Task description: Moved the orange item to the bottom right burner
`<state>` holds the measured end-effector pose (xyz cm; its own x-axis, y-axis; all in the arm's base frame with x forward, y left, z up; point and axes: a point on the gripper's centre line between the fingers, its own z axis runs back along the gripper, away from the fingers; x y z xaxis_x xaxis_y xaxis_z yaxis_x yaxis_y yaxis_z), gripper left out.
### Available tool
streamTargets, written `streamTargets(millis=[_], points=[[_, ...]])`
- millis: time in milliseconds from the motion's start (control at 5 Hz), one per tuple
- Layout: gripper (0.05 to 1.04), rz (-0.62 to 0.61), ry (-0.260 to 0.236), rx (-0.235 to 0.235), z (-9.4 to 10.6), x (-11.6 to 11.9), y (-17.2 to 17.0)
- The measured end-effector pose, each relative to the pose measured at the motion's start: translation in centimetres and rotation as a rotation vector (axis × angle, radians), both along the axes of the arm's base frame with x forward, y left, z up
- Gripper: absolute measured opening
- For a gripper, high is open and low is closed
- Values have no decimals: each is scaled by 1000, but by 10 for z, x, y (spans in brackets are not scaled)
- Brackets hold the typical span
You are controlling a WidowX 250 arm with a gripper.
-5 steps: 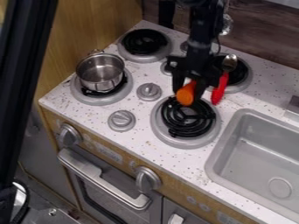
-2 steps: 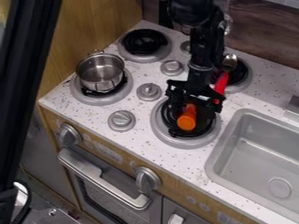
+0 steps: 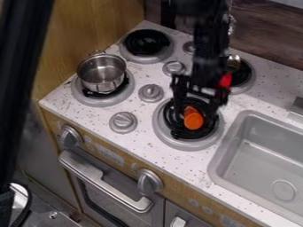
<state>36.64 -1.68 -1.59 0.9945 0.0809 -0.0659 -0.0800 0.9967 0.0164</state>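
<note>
The black gripper (image 3: 199, 105) hangs over the back part of the bottom right burner (image 3: 183, 143), its fingers spread wide apart. Lying on that burner's black coil is the orange item (image 3: 193, 119), a short rounded piece. It sits between and slightly in front of the fingertips, and neither finger appears to press on it.
A metal pot (image 3: 102, 73) stands on the front left burner. Behind it is the back left burner (image 3: 146, 43). A spoon with a red handle (image 3: 225, 80) rests by the back right burner, partly behind the arm. The sink (image 3: 266, 155) lies to the right.
The gripper came down toward the viewer with the orange item, which now lies on the burner. Since then the fingers have opened and the gripper has risen a little.
</note>
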Motion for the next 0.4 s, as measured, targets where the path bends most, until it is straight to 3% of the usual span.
streamTargets(millis=[200,400], points=[[999,7,-83,4,32,1,1],[1000,10,-131,-14,37,-2,-2]])
